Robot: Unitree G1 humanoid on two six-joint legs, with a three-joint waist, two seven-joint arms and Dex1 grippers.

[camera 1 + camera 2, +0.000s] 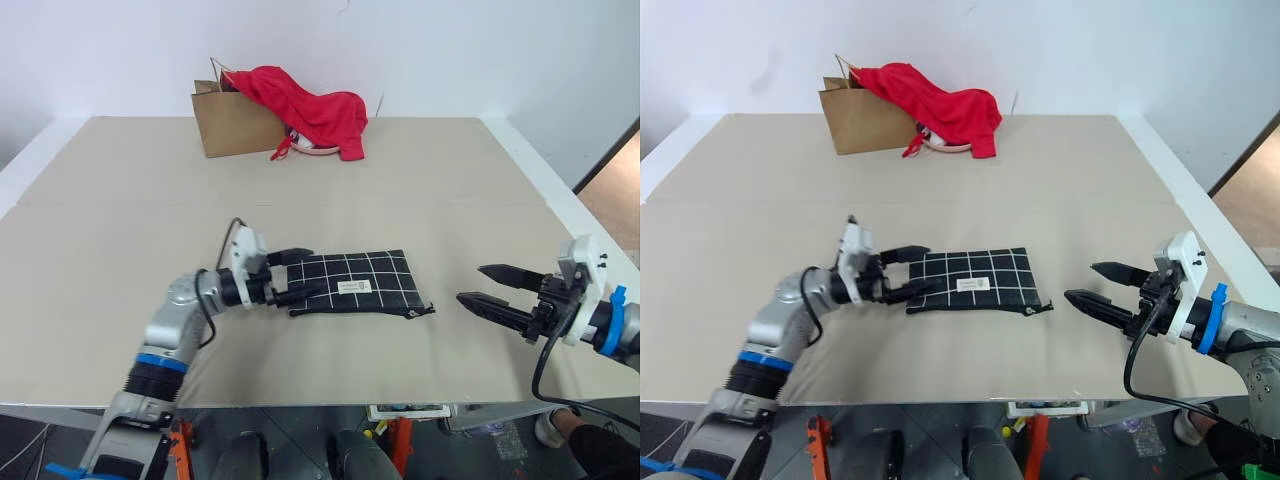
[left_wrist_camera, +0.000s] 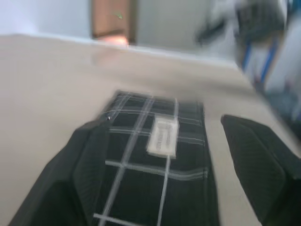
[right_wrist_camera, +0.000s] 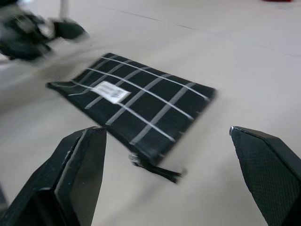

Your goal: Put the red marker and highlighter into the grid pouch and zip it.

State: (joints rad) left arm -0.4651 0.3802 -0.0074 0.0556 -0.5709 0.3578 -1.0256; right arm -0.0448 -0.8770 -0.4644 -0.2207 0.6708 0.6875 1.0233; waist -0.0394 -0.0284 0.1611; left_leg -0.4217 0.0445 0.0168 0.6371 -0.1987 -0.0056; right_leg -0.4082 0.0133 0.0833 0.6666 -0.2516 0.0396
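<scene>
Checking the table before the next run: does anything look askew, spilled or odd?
Little stands out. The flat black white-grid fabric pouch lies flat, its zipper cord trailing loose off one corner. At the far edge, a red cloth spills out over an upright brown paper bag.

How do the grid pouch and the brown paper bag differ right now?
The grid pouch lies flat near the table's front edge; the brown paper bag stands at the far edge. The pouch is black with white grid lines and uncovered; the bag is plain brown, with a red cloth draped over it. Both rest on the table.
</scene>
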